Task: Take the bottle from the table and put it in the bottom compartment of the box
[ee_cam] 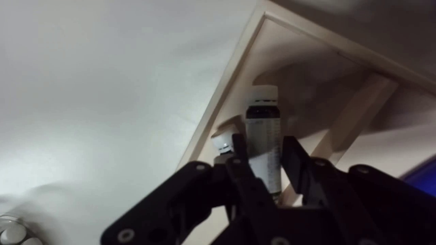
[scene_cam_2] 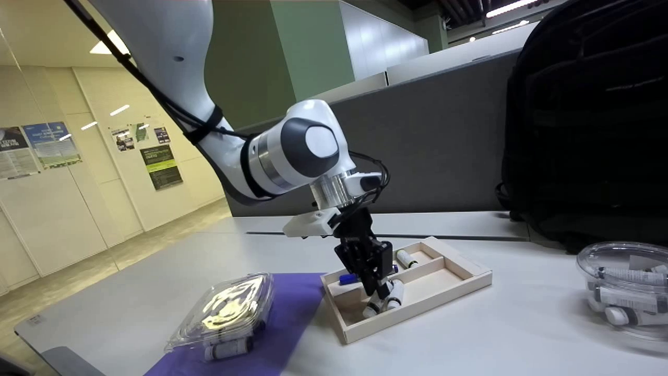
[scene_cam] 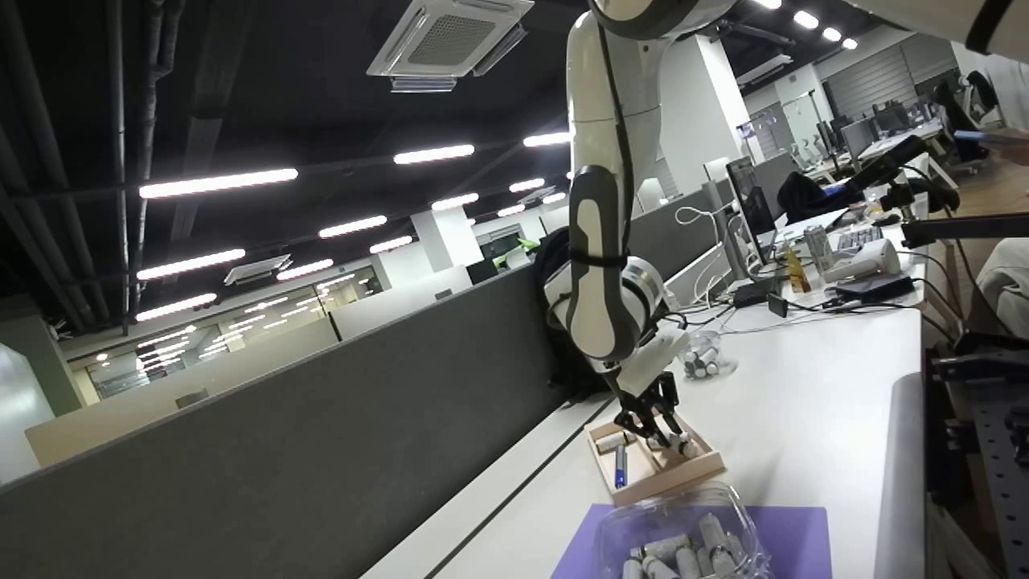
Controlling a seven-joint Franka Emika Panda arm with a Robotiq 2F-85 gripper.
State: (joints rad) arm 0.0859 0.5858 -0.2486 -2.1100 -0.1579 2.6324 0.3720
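Observation:
The tan box (scene_cam_2: 417,311) with dividers lies on the white table (scene_cam_2: 501,329); it also shows in the wrist view (ee_cam: 221,87). My gripper (ee_cam: 264,137) points down into its larger compartment; it also shows in an exterior view (scene_cam: 653,438). The fingers are opening around a small dark bottle (ee_cam: 262,127) with white cap and label. It tilts low in that compartment, cap end lower. Whether it touches the floor I cannot tell. A second bottle (ee_cam: 223,140) lies in the same compartment, partly behind a finger. A third bottle (scene_cam_2: 406,258) lies in another compartment.
A blue marker (scene_cam_2: 348,279) lies in the box. A clear container (scene_cam_2: 229,308) with several bottles stands on a purple mat (scene_cam_2: 297,308). A clear jar (scene_cam_2: 626,297) of bottles stands at the side. A grey partition (scene_cam_2: 433,156) and a black backpack (scene_cam_2: 589,136) stand behind.

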